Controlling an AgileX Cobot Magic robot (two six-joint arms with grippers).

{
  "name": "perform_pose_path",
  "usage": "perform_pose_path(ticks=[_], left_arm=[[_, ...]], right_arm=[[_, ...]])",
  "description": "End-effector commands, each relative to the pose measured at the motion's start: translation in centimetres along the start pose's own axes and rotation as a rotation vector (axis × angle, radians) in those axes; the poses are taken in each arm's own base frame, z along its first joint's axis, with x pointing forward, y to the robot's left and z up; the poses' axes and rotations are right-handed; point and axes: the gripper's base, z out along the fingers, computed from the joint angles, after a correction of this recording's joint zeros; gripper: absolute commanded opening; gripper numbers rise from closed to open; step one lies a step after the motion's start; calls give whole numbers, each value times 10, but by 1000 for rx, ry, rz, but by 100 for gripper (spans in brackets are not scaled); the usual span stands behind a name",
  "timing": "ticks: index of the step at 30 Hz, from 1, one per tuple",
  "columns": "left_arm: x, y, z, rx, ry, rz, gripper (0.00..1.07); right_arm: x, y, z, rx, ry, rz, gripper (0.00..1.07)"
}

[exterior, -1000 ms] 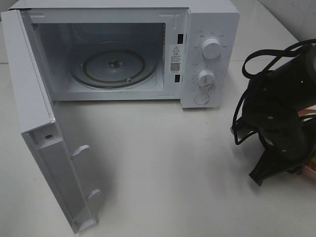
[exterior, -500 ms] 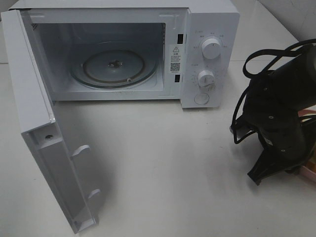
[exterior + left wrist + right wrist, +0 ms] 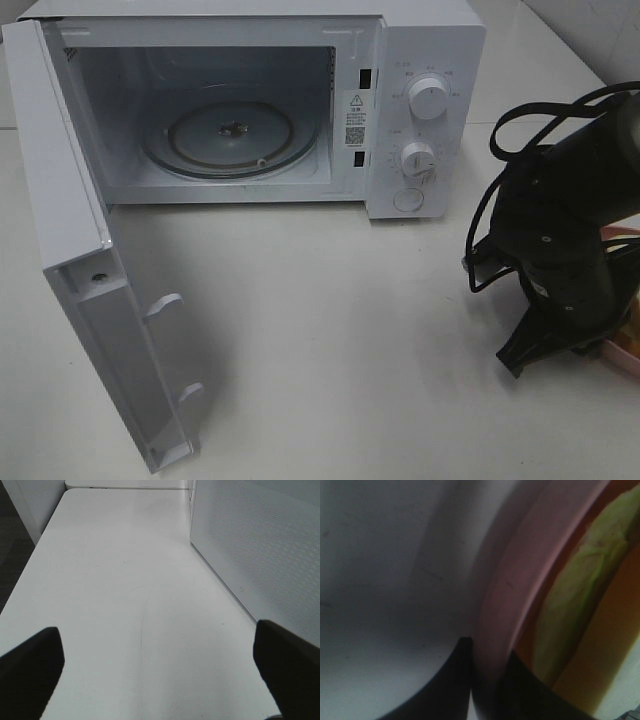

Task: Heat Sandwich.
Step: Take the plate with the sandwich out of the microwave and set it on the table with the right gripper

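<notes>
**Now gripping the plate rim: a thin hold ahead of a long carry**

Currently the right gripper point(image 3: 487, 675) is closed on the rim of the pink plate point(image 3: 520, 580), one dark finger on the outside of the rim and one on the inside. The sandwich point(image 3: 585, 605) lies on that plate, just inside the pinched edge, showing pale green filling and orange-tan crust. From the high camera, the right arm point(image 3: 560, 250) covers nearly all of this; only a sliver of the plate peeks out at the table's right edge, well apart from the microwave point(image 3: 425, 110).

The microwave stands at the back of the white table point(image 3: 330, 330). Its door point(image 3: 90, 290) is swung fully open toward the front left, and the glass turntable point(image 3: 232, 137) inside is bare. The left gripper point(image 3: 160, 665) hovers over bare table beside the perforated microwave panel, its fingers spread wide and holding nothing.

Risks, as a judgement. The hold is on one edge only, so the loaded plate could tip or pivot in the fingers when lifted, and the sandwich could slide off. The glazed rim may slip if the move is quick. On the way in, the plate could knock the cavity's front frame or control panel. Whether the grip is deep enough cannot be told from this close, blurred view.
</notes>
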Motion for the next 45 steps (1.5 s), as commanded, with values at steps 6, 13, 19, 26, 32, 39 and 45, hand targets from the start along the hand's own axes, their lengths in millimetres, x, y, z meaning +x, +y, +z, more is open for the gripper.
perform_pose_path(ticks=[6,13,19,26,32,39,45], left_arm=[[0,0,-1,-3,-18,-1,98],[0,0,-1,-3,-18,-1,98],[0,0,-1,-3,-18,-1,98],[0,0,-1,-3,-18,-1,98],[0,0,-1,-3,-18,-1,98],[0,0,-1,-3,-18,-1,98],[0,0,-1,-3,-18,-1,98]], right_arm=[[6,0,1,-5,52,27,35],[8,-5,-13,-56,5,13,57],[14,-11,-31,-138,-35,-34,64],[24,-25,-57,-191,-127,-49,82],[37,-40,-82,-237,-214,7,83],[59,-53,-112,-337,-335,19,81],[81,-64,-135,-418,-453,32,80]])
